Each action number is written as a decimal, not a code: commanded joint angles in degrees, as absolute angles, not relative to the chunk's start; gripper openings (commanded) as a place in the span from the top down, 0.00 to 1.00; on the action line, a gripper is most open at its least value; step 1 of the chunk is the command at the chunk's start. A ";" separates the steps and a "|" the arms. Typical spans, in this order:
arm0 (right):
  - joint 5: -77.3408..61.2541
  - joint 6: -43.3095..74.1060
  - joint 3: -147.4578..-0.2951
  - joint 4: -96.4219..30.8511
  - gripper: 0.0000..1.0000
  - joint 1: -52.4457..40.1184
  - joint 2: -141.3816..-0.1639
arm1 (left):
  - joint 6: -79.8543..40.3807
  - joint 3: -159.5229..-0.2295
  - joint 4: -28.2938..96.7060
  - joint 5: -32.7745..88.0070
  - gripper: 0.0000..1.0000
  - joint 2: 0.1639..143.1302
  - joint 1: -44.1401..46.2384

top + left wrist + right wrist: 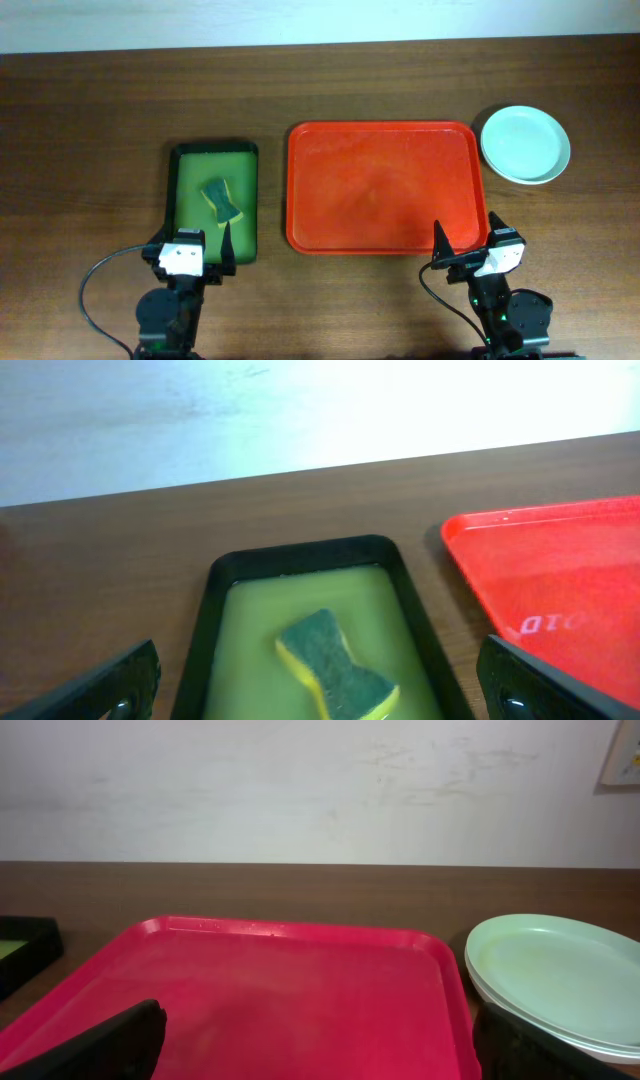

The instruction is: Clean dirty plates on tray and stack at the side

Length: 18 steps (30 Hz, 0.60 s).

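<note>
The red tray [385,185] lies in the middle of the table with nothing on it; it also shows in the right wrist view [280,990] and at the right edge of the left wrist view [570,580]. The pale mint plates [525,143] sit stacked on the table right of the tray, also seen in the right wrist view [560,975]. My left gripper [196,248] is open and empty at the near end of the green tray. My right gripper [468,240] is open and empty at the red tray's near right corner.
A green tray [213,200] with a dark rim lies left of the red tray and holds a green and yellow sponge [222,200], which also shows in the left wrist view [335,678]. A pale wall runs along the table's far edge.
</note>
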<state>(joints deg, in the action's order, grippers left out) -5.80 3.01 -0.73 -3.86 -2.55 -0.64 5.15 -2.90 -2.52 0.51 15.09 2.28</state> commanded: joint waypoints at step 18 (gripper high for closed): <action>-5.32 3.22 -0.32 -4.08 0.01 -2.22 -0.21 | -2.66 -0.47 4.82 0.10 0.01 0.27 -2.90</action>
<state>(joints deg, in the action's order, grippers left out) -5.80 2.98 -0.73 -3.86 -2.55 -0.62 1.56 -0.75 4.49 1.80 0.80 -2.46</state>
